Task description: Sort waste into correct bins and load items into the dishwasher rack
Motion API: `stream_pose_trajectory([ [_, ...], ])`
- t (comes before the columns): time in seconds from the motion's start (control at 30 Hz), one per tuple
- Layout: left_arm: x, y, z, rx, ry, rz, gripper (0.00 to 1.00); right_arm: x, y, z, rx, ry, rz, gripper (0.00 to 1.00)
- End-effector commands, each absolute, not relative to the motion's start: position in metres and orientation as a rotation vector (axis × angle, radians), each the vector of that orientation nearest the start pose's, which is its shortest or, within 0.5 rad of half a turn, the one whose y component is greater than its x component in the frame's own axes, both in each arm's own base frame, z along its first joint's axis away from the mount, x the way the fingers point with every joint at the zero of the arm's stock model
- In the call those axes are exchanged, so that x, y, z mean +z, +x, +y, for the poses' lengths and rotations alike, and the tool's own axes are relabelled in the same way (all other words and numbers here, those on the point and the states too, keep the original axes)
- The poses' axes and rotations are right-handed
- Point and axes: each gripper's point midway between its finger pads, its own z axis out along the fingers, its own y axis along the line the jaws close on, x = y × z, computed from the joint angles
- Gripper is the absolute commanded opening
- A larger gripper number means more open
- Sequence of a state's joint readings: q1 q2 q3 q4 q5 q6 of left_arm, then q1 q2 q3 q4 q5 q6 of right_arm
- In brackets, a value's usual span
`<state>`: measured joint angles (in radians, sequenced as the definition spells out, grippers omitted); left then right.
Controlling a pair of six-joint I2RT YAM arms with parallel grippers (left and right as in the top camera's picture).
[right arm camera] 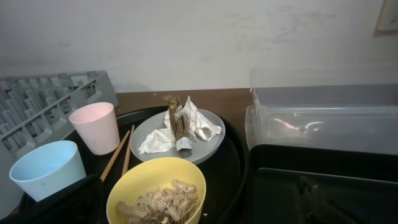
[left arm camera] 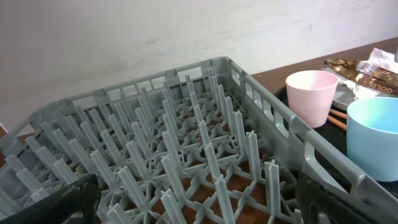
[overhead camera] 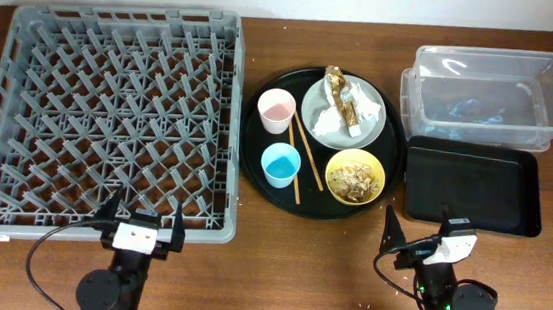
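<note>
Both grippers are spread wide and hold nothing: the left gripper (overhead camera: 143, 219) sits near-left of the round black tray (overhead camera: 256, 163), at the near rim of the dishwasher rack (overhead camera: 128, 14), and the right gripper (overhead camera: 416, 225) sits just near-right of it. On that tray stand the pink cup (overhead camera: 276, 110), the light blue cup (overhead camera: 281, 164), the chopsticks (overhead camera: 297, 157), the plate (overhead camera: 316, 108) carrying napkins (overhead camera: 361, 107) and wrapper (overhead camera: 339, 88), and the yellow bowl (overhead camera: 333, 170) of food scraps (overhead camera: 357, 179). Right of the tray lie the clear tub (overhead camera: 486, 55) and, nearer, the shallow black tray (overhead camera: 469, 187).
</note>
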<state>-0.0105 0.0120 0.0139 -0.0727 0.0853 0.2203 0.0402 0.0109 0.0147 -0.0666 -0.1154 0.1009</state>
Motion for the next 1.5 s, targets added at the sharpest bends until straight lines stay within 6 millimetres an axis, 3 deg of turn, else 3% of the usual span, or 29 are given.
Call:
stream_pose_trajectory([
  [0.0,0.1577,0.2454,-0.0155,0.089,0.24,1.628,1.0,0.1592,0.2438,0.0318,0.211,-0.047,1.638,0.98],
  [1.47,0.1577,0.2454,-0.0155,0.089,0.24,1.628,1.0,0.1643,0.2435,0.0351,0.232,-0.057,1.618,0.98],
])
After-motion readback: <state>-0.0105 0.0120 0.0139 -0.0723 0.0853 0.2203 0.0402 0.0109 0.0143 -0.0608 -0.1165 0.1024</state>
